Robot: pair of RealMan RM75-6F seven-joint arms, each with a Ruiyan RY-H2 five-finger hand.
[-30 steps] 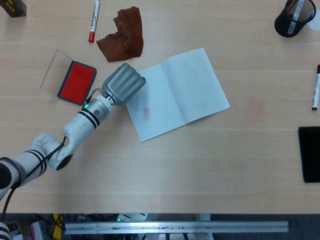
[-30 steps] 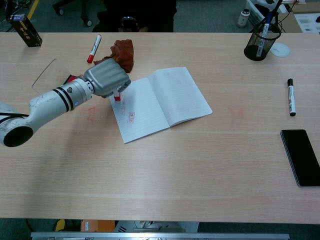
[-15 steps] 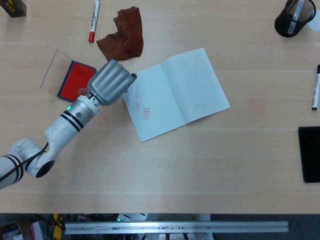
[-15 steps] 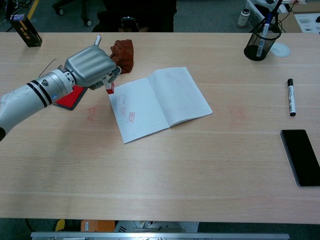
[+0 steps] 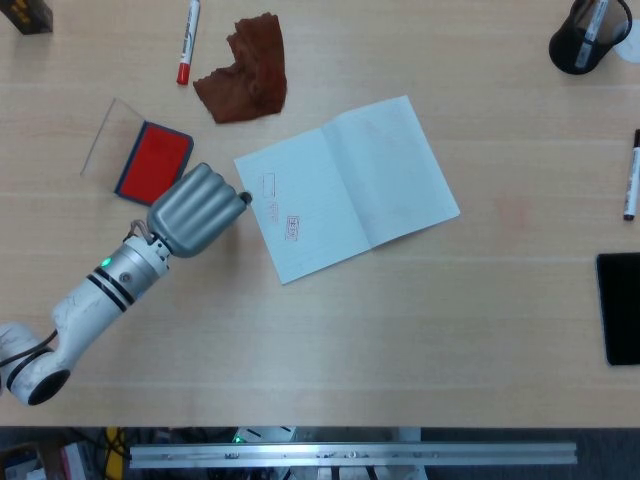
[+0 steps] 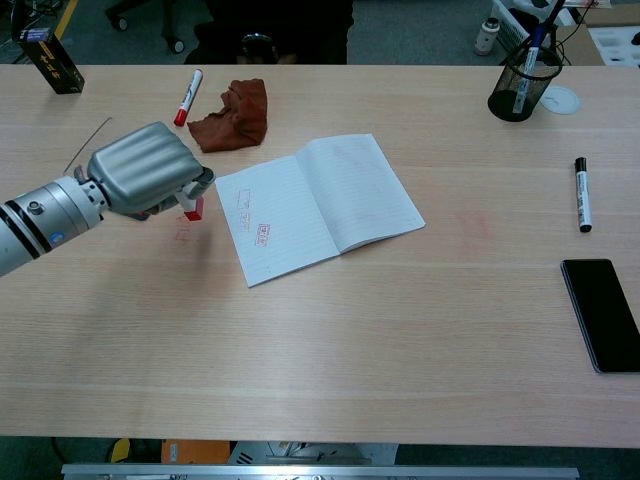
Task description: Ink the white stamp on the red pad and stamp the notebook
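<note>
My left hand (image 5: 195,210) (image 6: 145,181) hovers over the table just left of the open notebook (image 5: 347,186) (image 6: 317,204), fingers curled around the white stamp (image 6: 192,208), whose red-tipped end pokes out below the hand. The head view hides the stamp under the hand. The red ink pad (image 5: 155,163) lies up and left of the hand in the head view; in the chest view the hand covers it. Three red stamp marks (image 5: 292,228) (image 6: 263,235) show on the notebook's left page. My right hand is out of both views.
A brown cloth (image 5: 245,68) (image 6: 233,115) and a red marker (image 5: 187,41) (image 6: 187,96) lie behind the pad. A pen cup (image 6: 521,84), a black marker (image 6: 581,193) and a black phone (image 6: 605,314) occupy the right side. A clear lid (image 5: 107,133) lies left of the pad.
My left hand, still holding the stamp, has lifted off the notebook's left page and drawn back to the left and toward me, uncovering a fresh faint mark on the page.
</note>
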